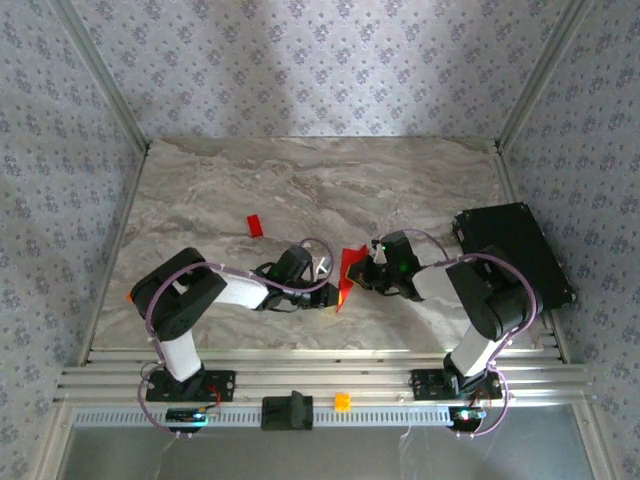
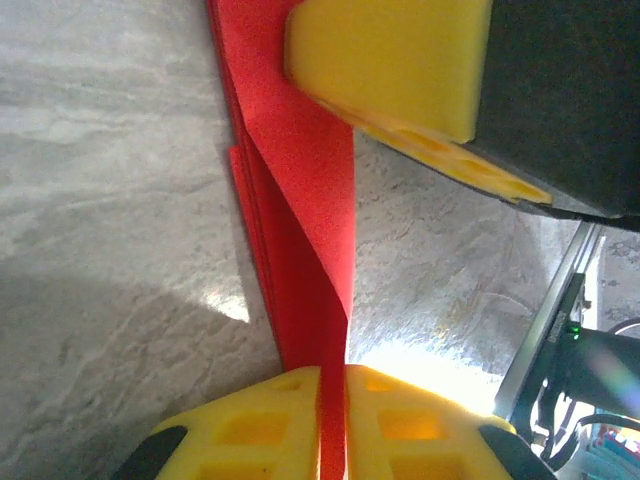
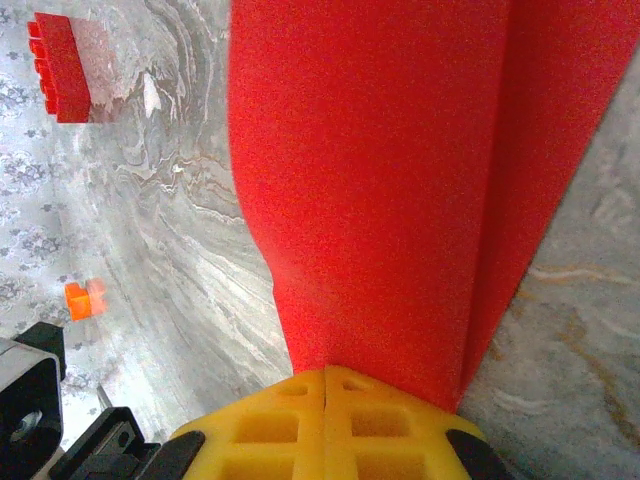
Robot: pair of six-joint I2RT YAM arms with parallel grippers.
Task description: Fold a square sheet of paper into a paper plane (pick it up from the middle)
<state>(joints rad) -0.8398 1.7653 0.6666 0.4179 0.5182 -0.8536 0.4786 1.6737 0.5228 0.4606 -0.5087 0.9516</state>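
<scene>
Top external view: the sheet of paper (image 1: 349, 272) stands folded near the middle of the table (image 1: 300, 180), between the two arms and well apart from the red block (image 1: 256, 225).
Long axis: you see it run near-to-far, narrower end toward the arm bases.
Left end effector (image 2: 333, 388): part open around the paper. The left wrist view shows red filling the slit between its pads.
Right end effector (image 3: 325, 374): closed, pads meeting. Paper spreads from its tips, but you cannot tell whether an edge is pinched.
Key relation: the paper lies directly ahead of each end effector, left arm on its left face, right arm on its right. Neither is nearer.
Next move: judge any release or crease against that shared axis.
Markings: no brand, label or writing is readable.
</scene>
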